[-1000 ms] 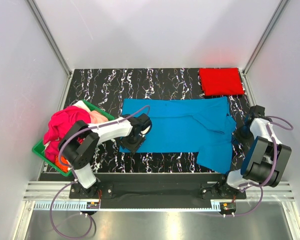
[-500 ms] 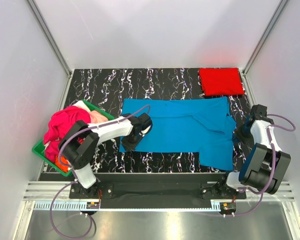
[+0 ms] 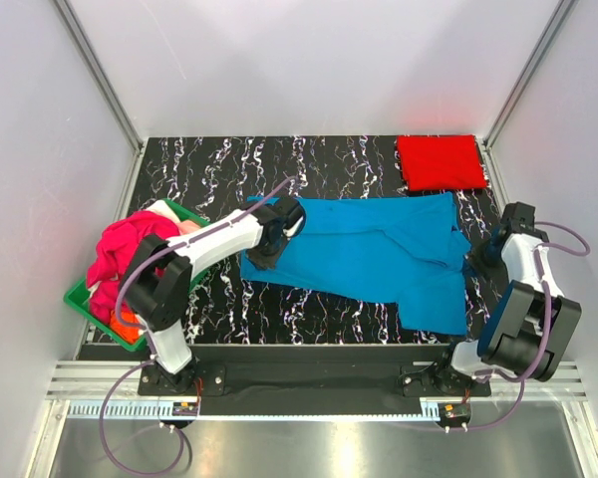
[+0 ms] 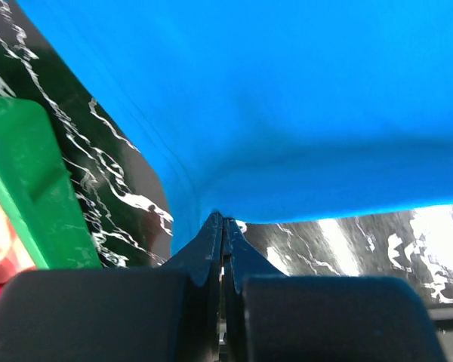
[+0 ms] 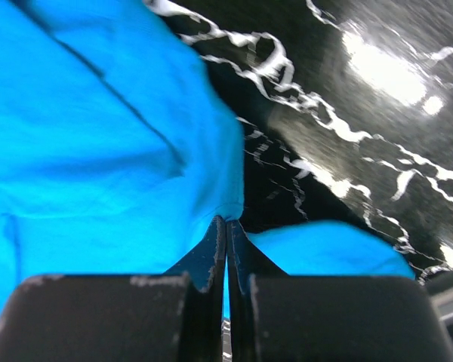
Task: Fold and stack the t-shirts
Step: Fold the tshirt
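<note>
A bright blue t-shirt [image 3: 379,254] lies spread across the middle of the black marbled table [image 3: 219,169]. My left gripper [image 3: 261,257] is shut on the shirt's near-left corner, which is lifted off the table and drawn toward the back; in the left wrist view the blue cloth [image 4: 287,113] hangs from the pinched fingertips [image 4: 213,226]. My right gripper [image 3: 478,261] is shut on the shirt's right edge, with cloth [image 5: 98,151] bunched at its fingertips [image 5: 217,226]. A folded red t-shirt [image 3: 440,161] lies at the back right. Magenta-pink t-shirts [image 3: 120,254] fill the basket.
A green plastic basket [image 3: 80,297] sits at the table's left edge, close to the left arm; its rim [image 4: 30,188] shows in the left wrist view. An orange cloth [image 3: 128,321] peeks from the basket's near end. White walls enclose the table on three sides.
My left gripper closed on the blue shirt's near-left corner and pulled it up and toward the back, slanting the front hem. The right gripper stayed shut, shifting slightly.
</note>
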{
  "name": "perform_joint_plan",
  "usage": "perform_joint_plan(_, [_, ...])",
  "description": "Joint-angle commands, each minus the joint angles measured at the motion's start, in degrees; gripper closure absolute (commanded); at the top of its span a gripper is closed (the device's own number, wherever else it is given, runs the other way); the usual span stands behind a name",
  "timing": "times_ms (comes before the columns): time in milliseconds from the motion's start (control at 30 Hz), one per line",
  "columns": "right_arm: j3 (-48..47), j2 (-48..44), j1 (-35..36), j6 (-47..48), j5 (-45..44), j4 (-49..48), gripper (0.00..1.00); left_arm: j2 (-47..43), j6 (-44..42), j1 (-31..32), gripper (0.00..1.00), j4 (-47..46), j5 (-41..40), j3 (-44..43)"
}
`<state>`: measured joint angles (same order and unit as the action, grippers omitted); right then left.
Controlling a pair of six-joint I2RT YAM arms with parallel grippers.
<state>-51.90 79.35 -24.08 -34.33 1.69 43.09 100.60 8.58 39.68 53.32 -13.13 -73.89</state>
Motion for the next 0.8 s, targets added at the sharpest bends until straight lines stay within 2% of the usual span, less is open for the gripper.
perform_joint_plan(0, [-4.08, 1.59, -0.18, -0.39, 1.82, -1.25, 1.0, 2.76, -1.81, -2.15, 1.0, 0.03, -1.03, -3.98])
perform_joint_plan(367, [-11.55, 10.12, -0.18, -0.56, 2.17, -2.31, 1.0, 9.61, -3.48, -8.56, 1.0, 0.82, -0.94, -13.38])
perform_joint_plan(767, [-19.2, 15.65, -0.1, -2.23, 6.13, -3.45, 1.0, 16.03, -3.22, -9.53, 1.0, 1.52, -0.5, -19.63])
